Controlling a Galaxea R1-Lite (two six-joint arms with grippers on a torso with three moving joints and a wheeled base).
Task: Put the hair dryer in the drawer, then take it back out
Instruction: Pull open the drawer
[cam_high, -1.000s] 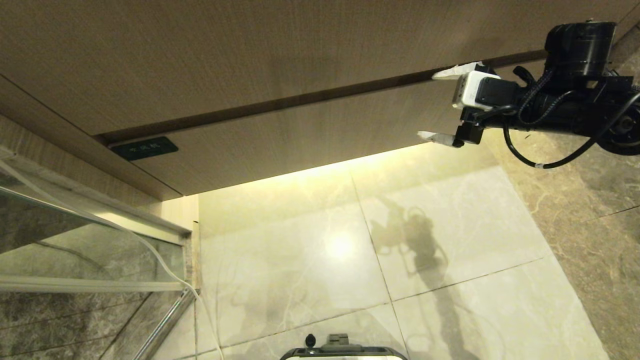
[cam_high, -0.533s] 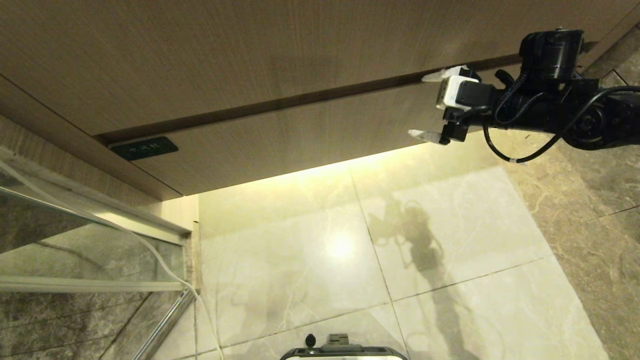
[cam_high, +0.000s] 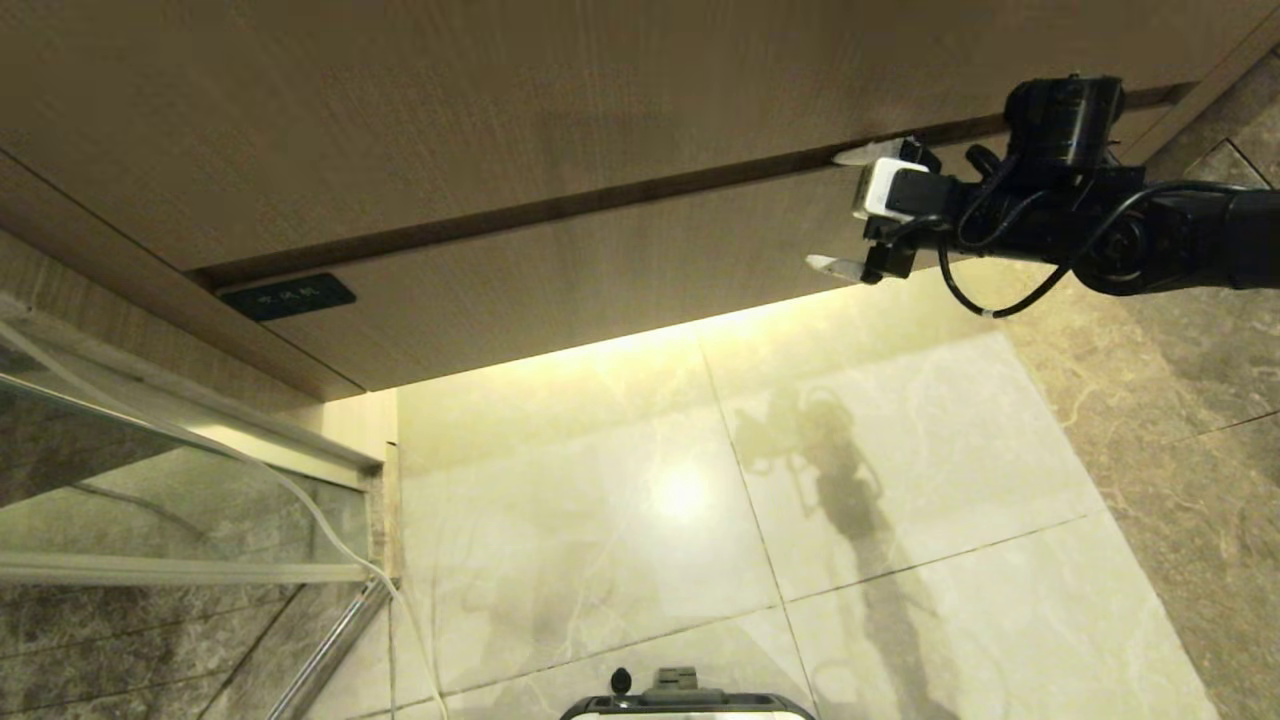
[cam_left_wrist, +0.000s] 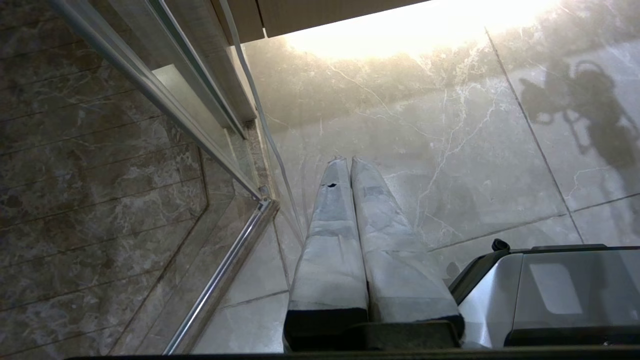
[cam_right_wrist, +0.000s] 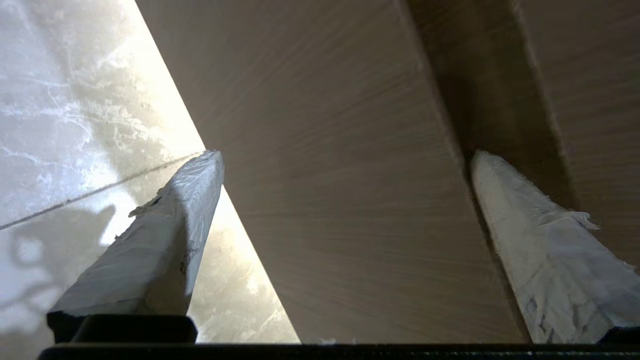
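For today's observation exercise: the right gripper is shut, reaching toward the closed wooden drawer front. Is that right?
Not quite. The right gripper is open, its fingers spread wide apart across the closed drawer front, as the right wrist view shows. It does reach toward that front.

Count of items in view:

Drawers: one (cam_high: 600, 285), front shut, spanned by the spread jaws of the right gripper (cam_high: 842, 210).

Taller wood panels: one (cam_high: 500, 110), beyond the jaw tip at the dark gap.

Dark labels: one (cam_high: 288, 296), on the drawer front, well away from those jaws.

Grippers: two; the left gripper (cam_left_wrist: 345, 162) has its jaws pressed together.

Taped fingers: four, two per gripper.

Glass partitions: one (cam_left_wrist: 150, 80), beside the left jaws.
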